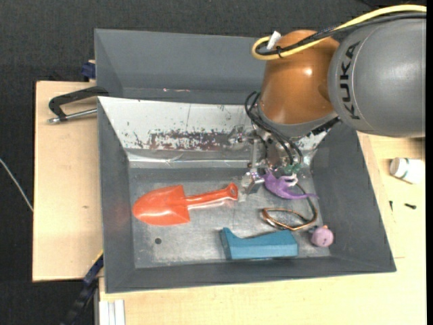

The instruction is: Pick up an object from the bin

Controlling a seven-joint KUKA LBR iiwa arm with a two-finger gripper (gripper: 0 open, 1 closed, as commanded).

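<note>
Gripper [266, 175] low in bin [115, 181], close to back wall. Jaw state: can't tell, lost among cables and shadow. Just below-left of jaws: handle tip of orange toy shovel [177, 205], blade lying flat further left. Just right of jaws, contact unclear: purple curved plastic piece [284, 187]. Further below jaws: brown wire loop [289, 217], then blue block [260, 244]. Lower right, well apart from jaws: small pink ball [323, 235].

Dark speckled floor [47, 19], prob. carpet, at top & left of view; light even, soft.
</note>
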